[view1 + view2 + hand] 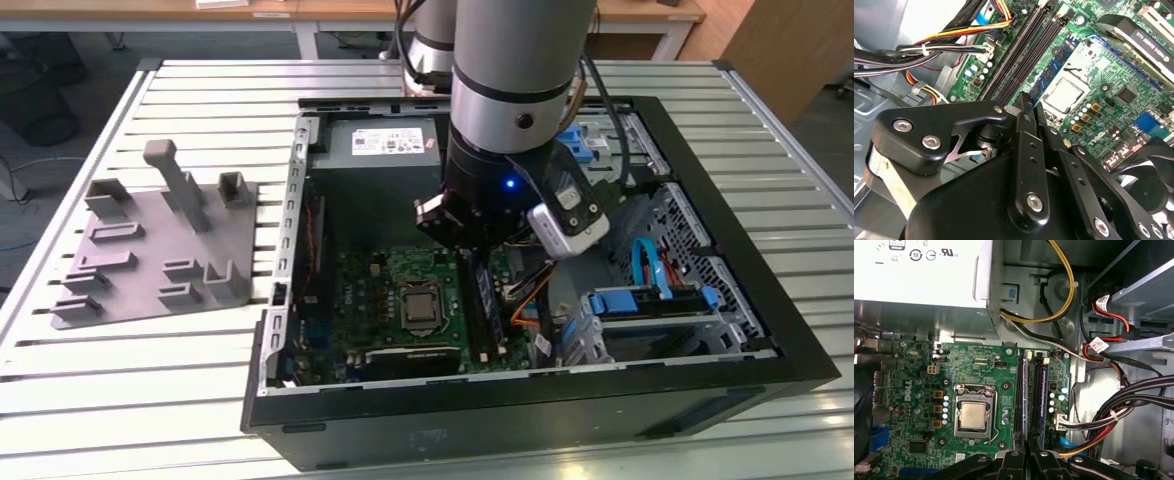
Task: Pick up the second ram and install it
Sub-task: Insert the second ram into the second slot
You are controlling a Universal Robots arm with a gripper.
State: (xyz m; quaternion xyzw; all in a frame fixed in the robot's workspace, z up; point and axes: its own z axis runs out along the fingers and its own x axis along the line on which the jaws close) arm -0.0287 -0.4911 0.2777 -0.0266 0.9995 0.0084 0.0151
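Observation:
The second ram (1054,70) is a blue stick with a white label. It stands on edge with black slots between it and the CPU socket (973,416) and shows as a thin blue strip (1024,390) in the first wrist view and a blue line (489,305) in the exterior view. My gripper (1023,102) hangs inside the open case, directly over one end of that stick. Its black fingers (1011,460) are drawn together, nearly shut, most likely with something between them. Whether the tips touch the stick is hidden. A second bluish strip (1046,400) lies a few slots away.
Black memory slots (1016,55) run beside the stick. Cable bundles (1124,400) crowd the side away from the socket. The power supply (387,140) and the blue drive cage (654,300) fill the case's other corners. A grey fixture (160,250) sits on the table at the exterior view's left.

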